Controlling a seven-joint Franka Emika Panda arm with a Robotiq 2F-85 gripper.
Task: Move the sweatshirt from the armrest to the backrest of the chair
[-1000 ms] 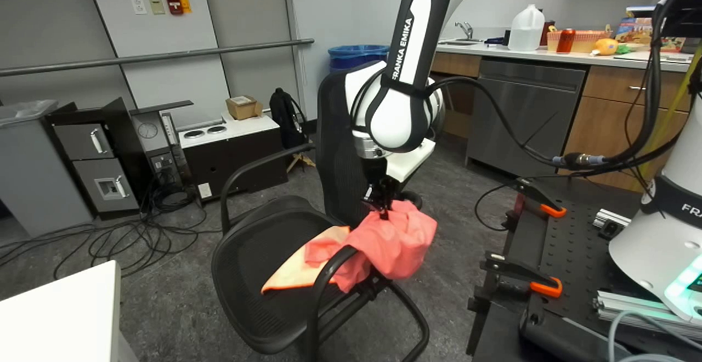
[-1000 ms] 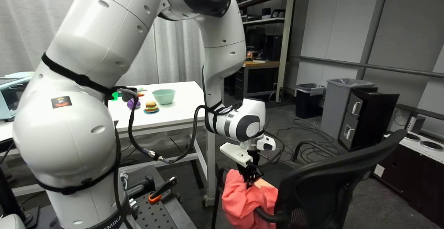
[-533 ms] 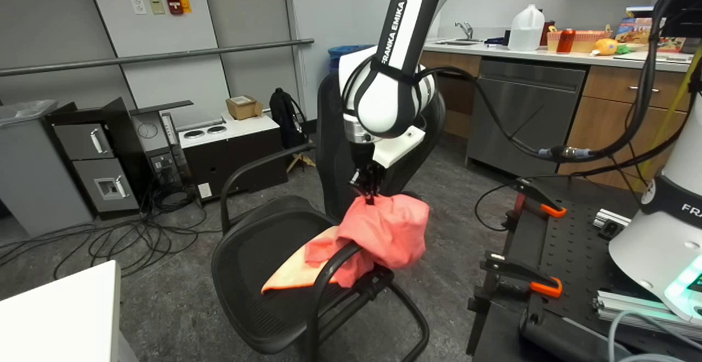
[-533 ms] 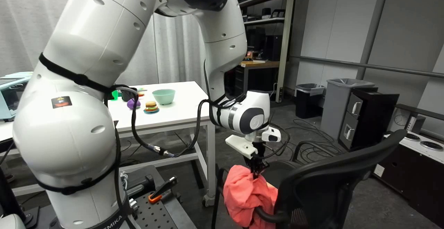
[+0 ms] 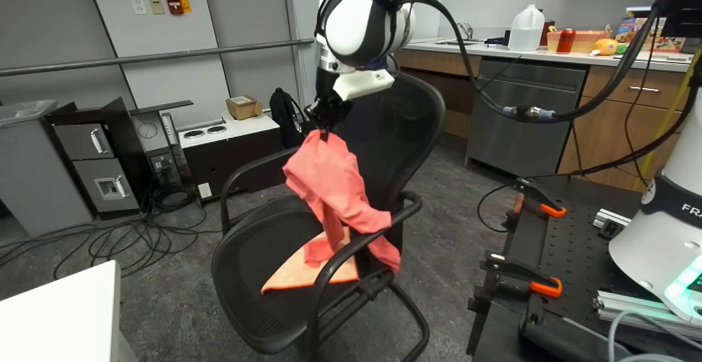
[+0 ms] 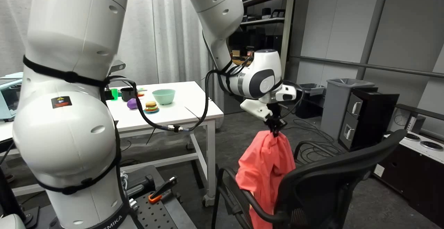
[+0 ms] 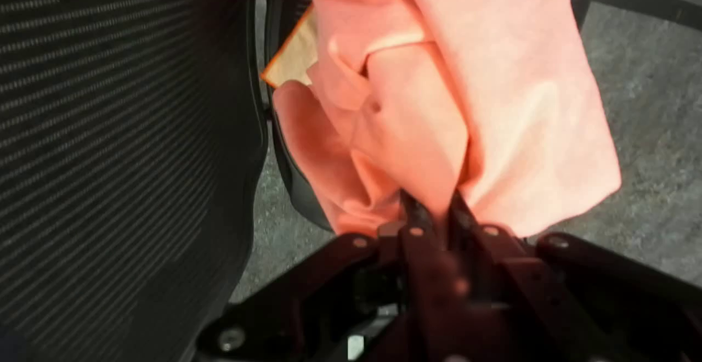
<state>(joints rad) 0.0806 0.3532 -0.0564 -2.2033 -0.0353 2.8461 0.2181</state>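
Observation:
The coral-pink sweatshirt (image 5: 332,181) hangs from my gripper (image 5: 323,136) in front of the chair's backrest (image 5: 403,126), lifted over the seat. In an exterior view the sweatshirt (image 6: 263,166) droops beside the near armrest (image 6: 257,206). Its lower folds show behind and below the armrest (image 5: 333,263); I cannot tell if they touch it. In the wrist view the gripper (image 7: 428,193) is shut on a fold of the sweatshirt (image 7: 510,104), which bunches between the fingertips. The mesh backrest (image 7: 126,148) stands at the left there. The gripper is below the backrest's top edge.
A flat orange-tan piece (image 5: 296,269) lies on the chair's seat (image 5: 263,241). The far armrest (image 5: 236,178) loops up at the other side. A black workbench (image 5: 526,252) with clamps stands beside the chair. A white table (image 6: 180,109) with toys stands behind.
My gripper has risen and moved over the seat, taking the sweatshirt with it. The bundle has come up off the armrest and now hangs stretched downward. The chair has not moved.

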